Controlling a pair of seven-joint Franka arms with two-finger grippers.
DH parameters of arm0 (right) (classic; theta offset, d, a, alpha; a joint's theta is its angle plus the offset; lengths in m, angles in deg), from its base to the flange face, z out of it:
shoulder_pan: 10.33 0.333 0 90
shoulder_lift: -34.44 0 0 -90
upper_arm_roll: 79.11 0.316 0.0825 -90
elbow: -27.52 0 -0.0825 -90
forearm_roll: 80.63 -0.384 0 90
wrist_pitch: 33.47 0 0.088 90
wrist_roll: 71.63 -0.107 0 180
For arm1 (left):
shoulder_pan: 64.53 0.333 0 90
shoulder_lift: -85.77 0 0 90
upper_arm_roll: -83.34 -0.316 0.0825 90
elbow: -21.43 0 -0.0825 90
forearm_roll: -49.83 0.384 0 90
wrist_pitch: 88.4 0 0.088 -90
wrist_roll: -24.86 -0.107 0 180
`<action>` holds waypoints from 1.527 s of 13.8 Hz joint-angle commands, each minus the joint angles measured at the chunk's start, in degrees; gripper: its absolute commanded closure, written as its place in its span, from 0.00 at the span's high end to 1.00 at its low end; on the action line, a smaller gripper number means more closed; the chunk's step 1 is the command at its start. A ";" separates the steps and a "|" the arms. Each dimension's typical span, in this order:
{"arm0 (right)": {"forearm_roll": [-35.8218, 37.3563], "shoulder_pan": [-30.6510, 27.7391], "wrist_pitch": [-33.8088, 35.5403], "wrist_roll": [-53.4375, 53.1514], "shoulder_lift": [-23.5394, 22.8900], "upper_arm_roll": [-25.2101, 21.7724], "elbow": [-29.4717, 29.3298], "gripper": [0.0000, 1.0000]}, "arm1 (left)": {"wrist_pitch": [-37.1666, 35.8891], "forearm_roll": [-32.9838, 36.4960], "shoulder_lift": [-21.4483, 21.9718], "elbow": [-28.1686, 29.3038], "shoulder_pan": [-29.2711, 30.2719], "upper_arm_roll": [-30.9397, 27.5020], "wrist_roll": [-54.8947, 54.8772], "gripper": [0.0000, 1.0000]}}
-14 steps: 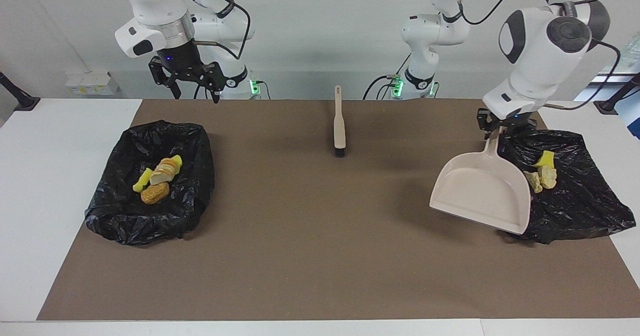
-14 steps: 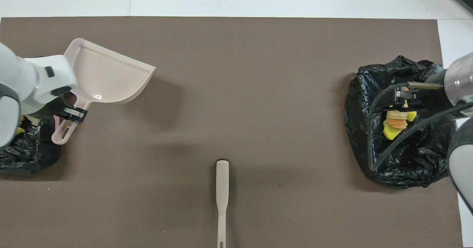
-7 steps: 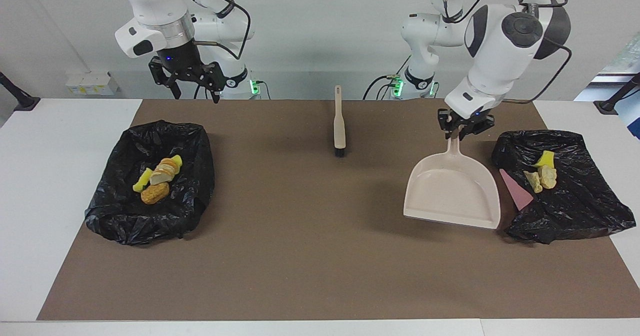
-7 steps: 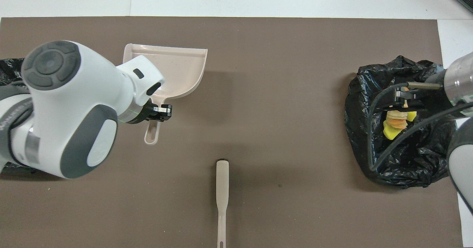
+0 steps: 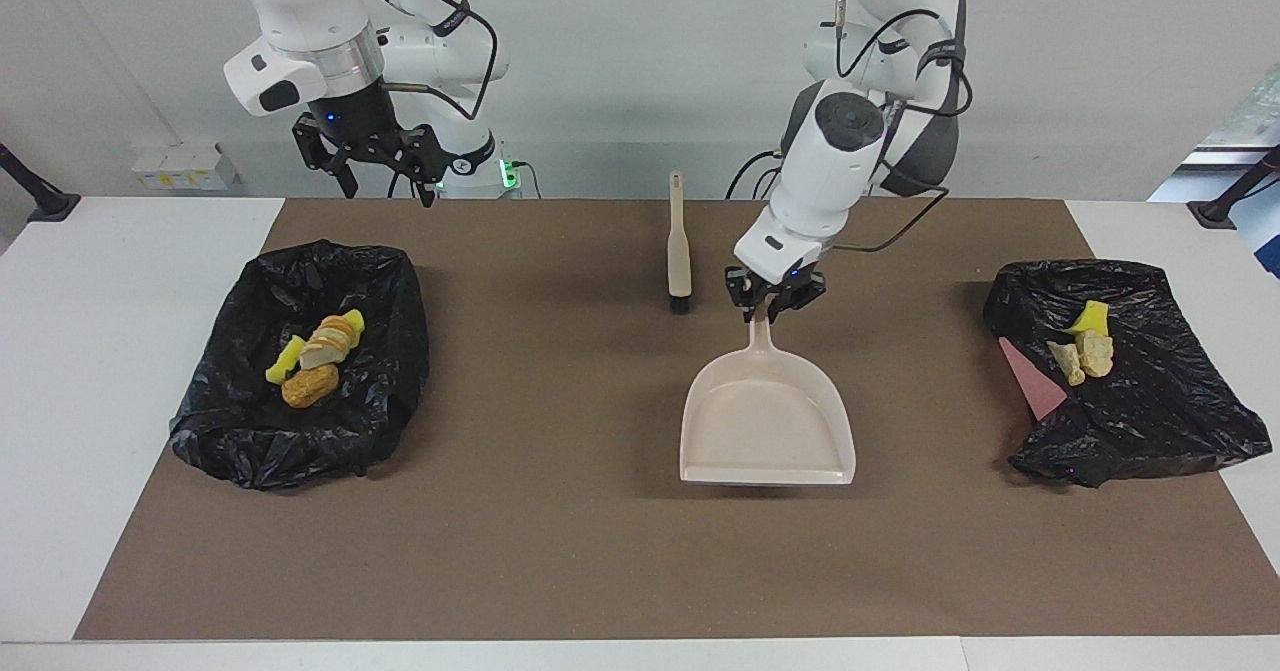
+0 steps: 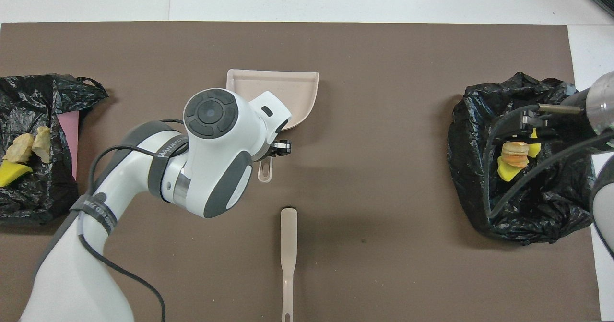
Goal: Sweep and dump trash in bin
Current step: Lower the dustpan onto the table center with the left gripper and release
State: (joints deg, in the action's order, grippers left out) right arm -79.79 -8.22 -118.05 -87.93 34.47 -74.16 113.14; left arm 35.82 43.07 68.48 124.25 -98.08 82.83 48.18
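1. Setting the empty beige plastic dustpan [image 5: 767, 416] down on the brown mat [image 5: 560, 541] looks like the step in hand; the left gripper [image 5: 771, 303] pinches its handle, the pan's mouth pointing away from the robots.
2. Lower it flat, so its front lip does not catch first and twist in the jaws.
3. Release only once the pan rests, then lift straight up off the handle.
4. Keep clear of the beige long-handled brush [image 5: 678, 246] lying just beside the jaws, toward the right arm's end.
5. The right gripper [image 5: 383, 166] waits above the mat's edge, jaws spread and empty.
6. The trash, yellow spongy chunks and golden-brown rolls, already sits in two crumpled black plastic bags: one lot [image 5: 315, 358] in the bag [image 5: 250, 431] below the right jaws, the rest [image 5: 1085, 343] in the bag [image 5: 1150, 411] at the left arm's end.
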 commanded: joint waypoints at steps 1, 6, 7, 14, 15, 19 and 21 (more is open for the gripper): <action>-0.93 -0.71 -1.56 1.72 1.11 0.15 1.65 1.00 | 4.71 -1.68 0.50 3.16 -2.91 -1.17 1.46 0.00; -1.02 -0.79 -1.56 1.80 1.11 0.15 1.65 1.00 | 7.37 -1.59 -1.53 2.99 -4.24 -1.25 6.48 0.99; -1.02 -0.79 -1.56 1.80 1.11 0.15 1.65 1.00 | 5.27 -1.51 0.22 2.65 -3.02 -1.25 6.13 1.00; -1.11 -0.62 -1.64 1.63 1.11 0.15 1.65 1.00 | -3.26 -1.24 3.49 -2.63 11.29 -1.78 -2.62 1.00; -1.02 -0.62 -1.64 1.54 1.02 0.24 1.57 1.00 | -4.32 -1.50 4.10 -2.81 13.67 -1.69 -6.06 1.00; -1.02 -0.62 -1.56 1.37 1.11 0.15 1.65 1.00 | -10.02 -1.50 7.00 -4.30 21.32 -1.87 -16.00 1.00; -1.02 -0.71 -1.56 1.36 1.11 0.15 1.65 1.00 | -12.32 -1.42 8.93 -4.21 24.92 -1.96 -20.22 1.00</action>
State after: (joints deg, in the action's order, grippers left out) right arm -79.87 -8.22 -118.05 -87.93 34.47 -74.16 113.14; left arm 26.39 42.32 75.21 119.94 -76.13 80.44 31.92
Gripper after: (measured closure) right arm 0.000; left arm 0.000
